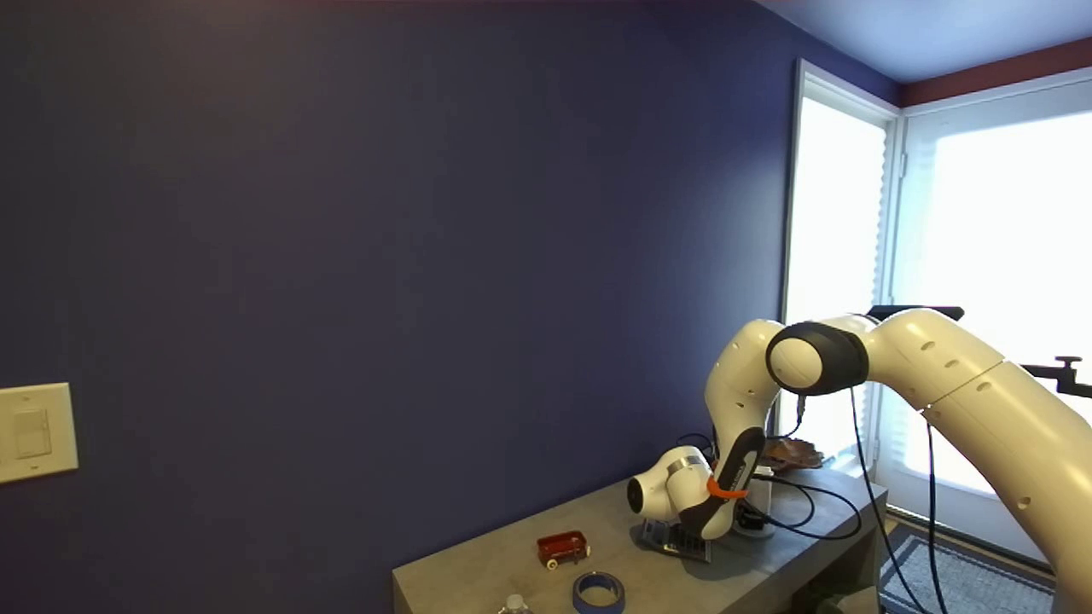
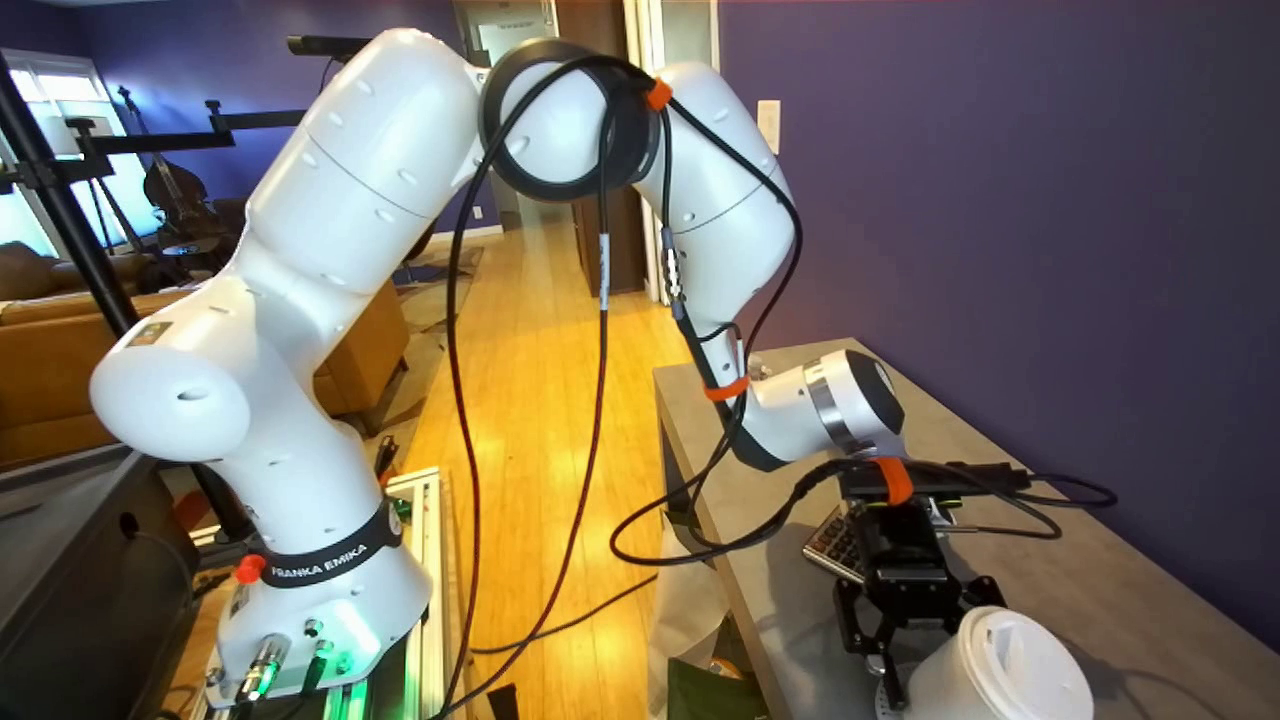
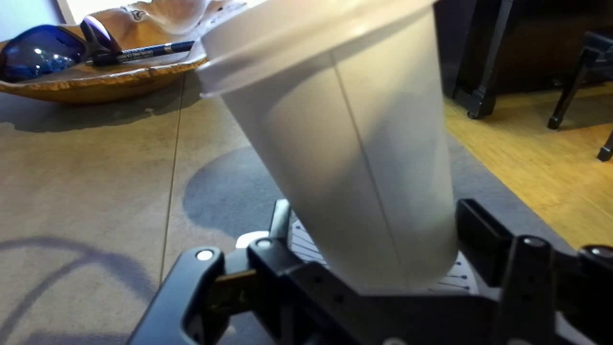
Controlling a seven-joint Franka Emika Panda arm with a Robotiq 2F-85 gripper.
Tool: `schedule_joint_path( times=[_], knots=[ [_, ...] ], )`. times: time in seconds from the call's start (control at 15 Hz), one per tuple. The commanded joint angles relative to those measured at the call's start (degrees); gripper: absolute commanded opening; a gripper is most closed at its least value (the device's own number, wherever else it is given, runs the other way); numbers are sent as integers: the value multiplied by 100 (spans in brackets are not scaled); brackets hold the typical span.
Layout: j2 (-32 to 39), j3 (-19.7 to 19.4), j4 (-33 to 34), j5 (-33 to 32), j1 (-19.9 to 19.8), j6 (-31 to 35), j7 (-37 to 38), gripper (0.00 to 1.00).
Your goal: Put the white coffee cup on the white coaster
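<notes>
The white coffee cup [image 3: 364,158], tall with a white lid, stands between the fingers of my gripper [image 3: 372,213]. Both fingertips stand open beside its lower sides. It leans to the left in the wrist view. The cup also shows at the bottom edge of an exterior view [image 2: 955,685] and partly behind the arm in an exterior view [image 1: 765,496]. The white coaster [image 3: 305,242], marked with thin dark lines and dots, lies directly below the cup, mostly hidden by it. I cannot tell whether the cup's base touches the coaster.
A wooden bowl [image 3: 129,79] with sunglasses and a pen stands beyond the cup. A calculator [image 2: 838,545] lies beneath the wrist. A red toy wagon [image 1: 563,548], a blue tape roll [image 1: 598,593] and a bottle [image 1: 515,605] are farther along the table. A wall runs along the table's back.
</notes>
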Motion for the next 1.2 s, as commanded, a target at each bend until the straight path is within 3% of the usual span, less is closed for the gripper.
schedule_joint_path(
  times=[0.0,0.2,0.73,1.13],
  knots=[
    [56,34,-13,16,8,122,-117,95],
    [66,31,-23,-13,26,132,-77,100],
    [35,51,-32,44,22,128,-98,100],
    [-662,318,-480,199,178,109,-212,100]
  ],
)
